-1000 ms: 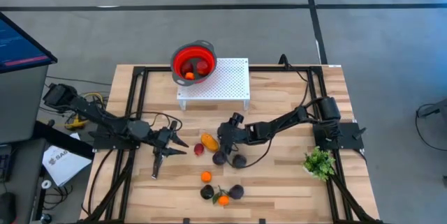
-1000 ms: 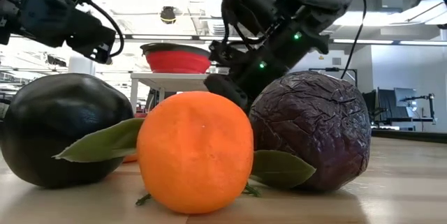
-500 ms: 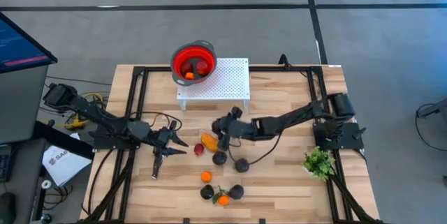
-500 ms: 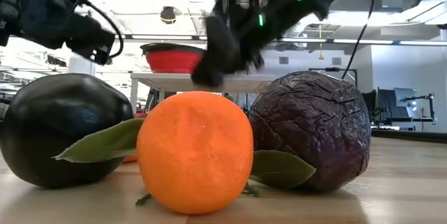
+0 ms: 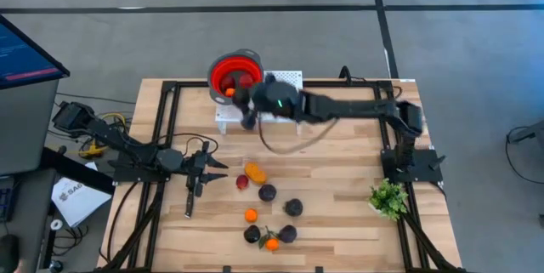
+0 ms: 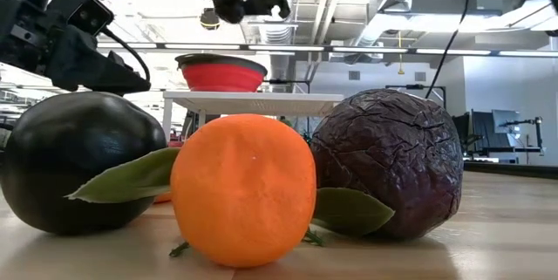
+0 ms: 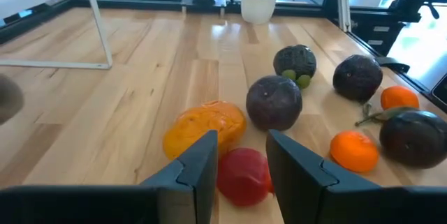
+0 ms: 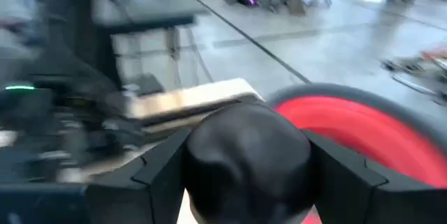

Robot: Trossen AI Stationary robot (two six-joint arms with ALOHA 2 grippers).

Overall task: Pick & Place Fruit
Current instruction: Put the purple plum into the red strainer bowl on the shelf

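Note:
My right gripper [image 5: 247,113] is shut on a dark purple-black round fruit [image 8: 248,158]. It hangs high over the white stand, beside the red bowl [image 5: 213,78], which shows behind the fruit in the right wrist view [image 8: 363,123]. My left gripper [image 5: 223,171] is mostly closed, low over the table. The red fruit [image 7: 241,175] lies just ahead of its fingers, apart from them. The oblong orange-yellow piece [image 5: 253,173], dark fruits [image 5: 267,192] and orange balls [image 5: 251,215] rest on the wood. The bowl holds an orange ball [image 5: 229,92] and red fruit. My right gripper pinches the dark round fruit by its two opposite sides [image 8: 199,165] between the two fingers [image 8: 157,178]. The arm reaches in from the table's right. The fruit is lifted clear, well above the stand and the table.
The white perforated stand [image 5: 285,99] sits at the far middle of the table with the bowl on its left far corner. A green leafy sprig [image 5: 388,196] stands near the right edge. A dark fruit [image 6: 74,162], an orange [image 6: 244,188] and a wrinkled purple fruit [image 6: 388,162] crowd the near edge.
My right gripper, shut on the dark fruit, has risen from the cluster of fruit at mid-table and swung fast toward the far edge, up to the red bowl. My left gripper has sunk a little toward the red fruit.

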